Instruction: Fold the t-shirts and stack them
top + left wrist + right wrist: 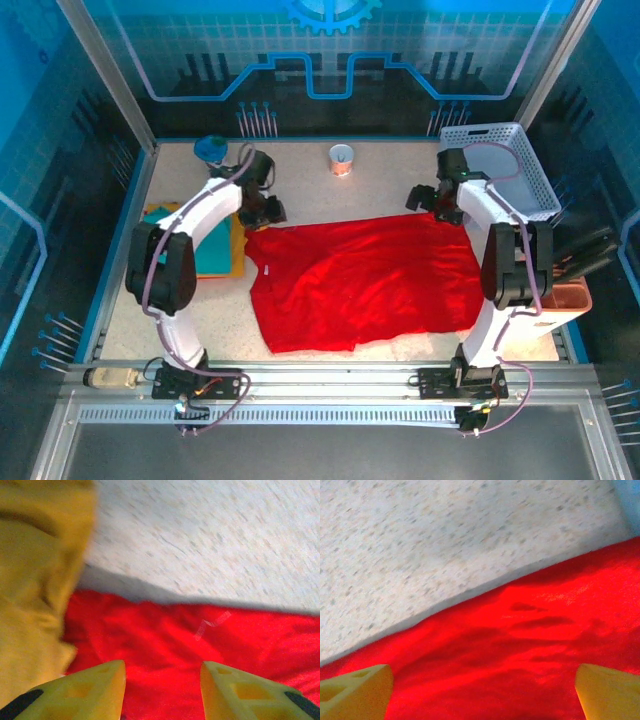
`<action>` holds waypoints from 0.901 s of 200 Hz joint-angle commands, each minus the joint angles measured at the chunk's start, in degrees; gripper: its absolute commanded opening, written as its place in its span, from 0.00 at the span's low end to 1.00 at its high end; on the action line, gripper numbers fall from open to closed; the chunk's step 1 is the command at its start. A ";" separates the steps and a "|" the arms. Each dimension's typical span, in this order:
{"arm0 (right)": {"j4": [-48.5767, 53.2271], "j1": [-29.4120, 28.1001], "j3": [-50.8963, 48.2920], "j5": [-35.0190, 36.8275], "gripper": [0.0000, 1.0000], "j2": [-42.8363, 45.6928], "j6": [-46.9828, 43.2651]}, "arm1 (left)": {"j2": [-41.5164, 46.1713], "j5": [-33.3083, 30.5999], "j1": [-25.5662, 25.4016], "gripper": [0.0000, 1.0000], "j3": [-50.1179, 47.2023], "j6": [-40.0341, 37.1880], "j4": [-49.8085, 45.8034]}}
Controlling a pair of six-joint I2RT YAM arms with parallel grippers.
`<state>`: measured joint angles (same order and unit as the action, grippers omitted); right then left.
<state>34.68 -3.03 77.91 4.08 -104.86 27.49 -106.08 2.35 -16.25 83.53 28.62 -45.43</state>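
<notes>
Our left gripper (264, 210) hangs over the far left corner of the red t-shirt (365, 280). From the left wrist we see its yellow fingers (95, 690) partly apart, with nothing between them except red cloth (210, 650) lying below. Our right gripper (421, 197) sits over the shirt's far right corner. In the right wrist view its jaws stand wide, one finger (355, 695) at each lower corner, gripping nothing, above rumpled red fabric (520, 645).

The red shirt lies spread and creased across the middle of the table (310, 190), a pale speckled surface with a blue rim. Around it we see an enclosure of clear panels on aluminium posts, lit blue, with a gear emblem on the back wall.

At the left edge the teal t-shirt (212, 252) rests folded on the yellow-orange t-shirt (238, 245). Our left arm crosses over this stack and hides part of it. In the left wrist view the yellow cloth (35, 580) lies just beside the red shirt's edge.

A white lattice basket (520, 160) stands in the far right corner behind our right arm, which covers the red shirt's right edge. A small white cup (341, 158) stands near the far edge between the grippers, and a blue round object (211, 148) sits in the far left corner. A pinkish tub (568, 298) stands at the right edge.
</notes>
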 commanded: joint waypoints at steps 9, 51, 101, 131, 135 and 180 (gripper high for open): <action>2.53 -3.51 -3.64 -0.32 0.95 0.93 -1.48 | -3.83 0.36 -2.02 0.44 -2.19 1.54 0.01; 0.89 -6.17 -4.39 -1.40 0.94 -3.17 0.41 | -15.10 0.48 -1.82 0.43 6.11 -2.33 -5.33; 4.08 -5.97 5.87 -0.70 0.89 -13.10 -1.07 | -25.74 0.40 2.19 0.41 19.21 -6.01 -12.57; 6.59 -5.15 14.12 -1.65 0.89 -18.41 -1.48 | -30.47 0.62 4.26 0.41 27.95 -7.76 -16.32; 6.96 -5.08 15.27 -1.78 0.89 -19.30 -1.48 | -31.16 0.72 4.53 0.41 29.22 -7.89 -16.79; 10.41 -5.23 25.93 -2.18 0.88 -24.69 -2.53 | -37.45 1.70 6.49 0.42 43.61 -9.92 -20.86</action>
<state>41.15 -8.47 100.12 2.55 -127.39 26.41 -139.70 3.46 -10.83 121.34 21.39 -62.37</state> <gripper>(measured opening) 0.883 0.416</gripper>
